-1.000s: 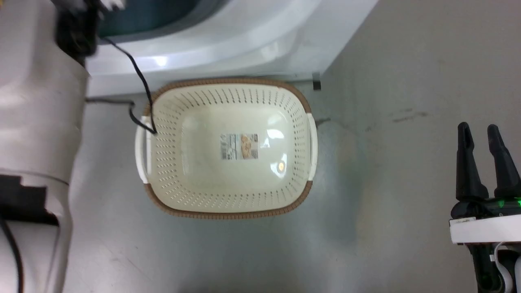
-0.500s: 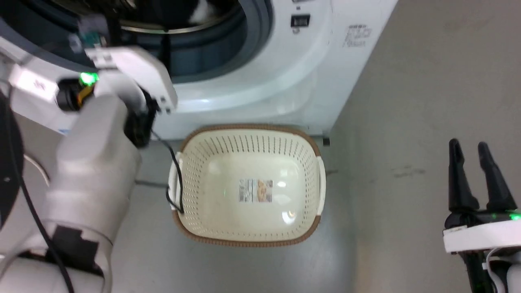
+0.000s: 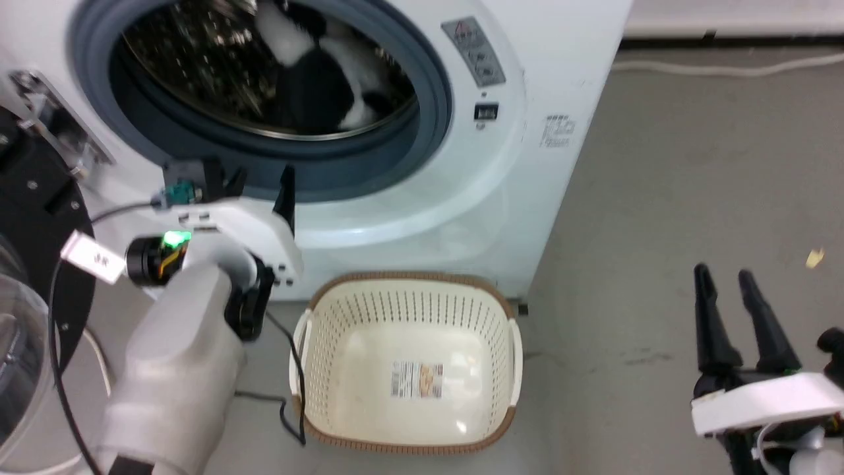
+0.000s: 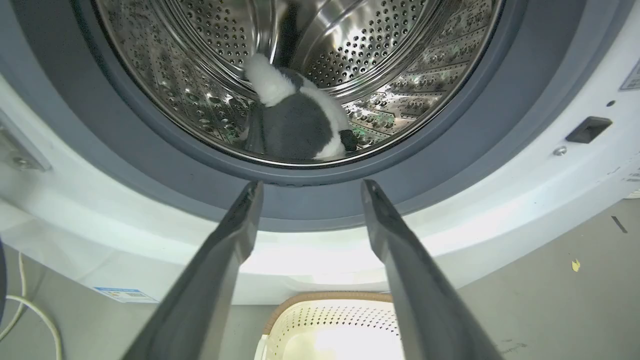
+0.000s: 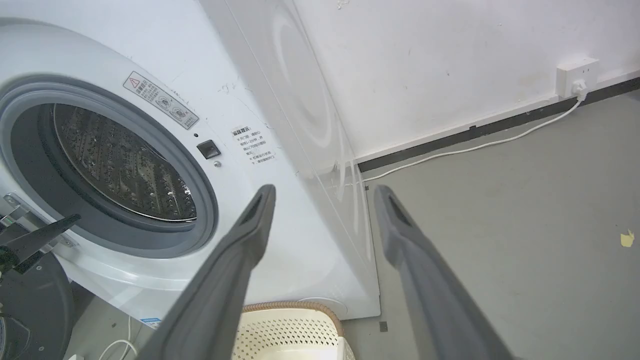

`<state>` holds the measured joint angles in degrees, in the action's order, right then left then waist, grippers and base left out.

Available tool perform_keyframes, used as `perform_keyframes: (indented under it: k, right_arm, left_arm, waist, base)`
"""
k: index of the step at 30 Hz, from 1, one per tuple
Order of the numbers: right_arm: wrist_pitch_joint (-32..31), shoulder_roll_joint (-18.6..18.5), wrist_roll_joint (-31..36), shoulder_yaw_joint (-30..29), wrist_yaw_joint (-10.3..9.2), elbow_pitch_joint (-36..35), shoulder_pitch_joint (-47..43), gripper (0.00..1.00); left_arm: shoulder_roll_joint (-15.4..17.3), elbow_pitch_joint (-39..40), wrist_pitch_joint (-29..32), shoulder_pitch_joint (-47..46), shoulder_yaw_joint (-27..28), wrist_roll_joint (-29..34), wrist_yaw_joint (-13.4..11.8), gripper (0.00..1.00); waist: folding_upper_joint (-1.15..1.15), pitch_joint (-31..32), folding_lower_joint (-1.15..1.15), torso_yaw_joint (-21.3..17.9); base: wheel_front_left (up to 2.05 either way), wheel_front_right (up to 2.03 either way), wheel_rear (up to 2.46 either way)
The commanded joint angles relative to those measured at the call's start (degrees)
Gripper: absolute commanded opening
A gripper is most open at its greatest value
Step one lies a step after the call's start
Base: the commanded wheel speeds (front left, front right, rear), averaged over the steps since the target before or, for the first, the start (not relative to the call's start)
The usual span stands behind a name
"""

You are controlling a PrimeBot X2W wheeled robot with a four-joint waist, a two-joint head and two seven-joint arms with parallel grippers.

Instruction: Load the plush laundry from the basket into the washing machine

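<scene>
View lifted — plush laundry point(image 4: 295, 125) past gasket point(image 4: 165, 165); left gripper point(image 4: 309, 186) wide, outside

White washer point(image 3: 527, 165) with grey gasket point(image 3: 432, 99); black-and-white plush point(image 3: 316, 86) in its shiny drum point(image 3: 198, 72); cream basket point(image 3: 409, 310) with brown rim point(image 3: 409, 277) before it; grey floor point(image 3: 692, 165).

Pale forearm point(image 3: 171, 369), black cable point(image 3: 295, 369); right tool point(image 3: 722, 272) dark, two-fingered.

Plush laundry point(image 3: 323, 86) inside washing machine point(image 3: 501, 171)
</scene>
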<state>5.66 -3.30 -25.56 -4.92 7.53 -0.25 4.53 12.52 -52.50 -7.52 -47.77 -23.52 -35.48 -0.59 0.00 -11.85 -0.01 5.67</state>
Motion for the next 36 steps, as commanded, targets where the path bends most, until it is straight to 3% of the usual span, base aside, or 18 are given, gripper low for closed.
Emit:
perform_keyframes:
  k: [1, 13, 27, 36]
  right_arm:
    - [0.36, 0.31, 0.5, 0.23, -0.04, 0.81, -1.21, 1.0]
    - [1.97, 0.41, 1.11, 2.12, -0.04, 5.22, -4.14, 1.0]
    - [4.28, 0.42, 3.01, 2.85, -0.04, 7.55, -5.68, 1.0]
    - [4.99, 0.42, 3.52, 3.24, -0.04, 7.8, -6.62, 1.0]
  left_arm:
    - [0.73, 1.24, -0.62, 2.3, -0.11, -0.31, -0.33, 1.0]
    - [5.4, 14.02, -3.95, 14.58, -0.83, 0.73, -2.05, 1.0]
    - [8.6, 32.9, -6.26, 28.89, 0.48, 2.09, -9.07, 1.0]
    - [9.79, 41.14, -7.18, 35.76, 0.2, 3.52, -8.81, 1.0]
  waist:
    - [0.0, 3.15, 0.01, -0.3]
    - [0.0, 11.44, 0.01, -0.37]
    - [0.0, 14.08, 0.01, -0.8]
    - [0.0, 13.68, 0.01, -0.69]
  base:
    - [0.0, 0.0, 0.0]
    - [0.0, 0.0, 0.0]
    - [0.0, 0.0, 0.0]
    - [0.0, 0.0, 0.0]
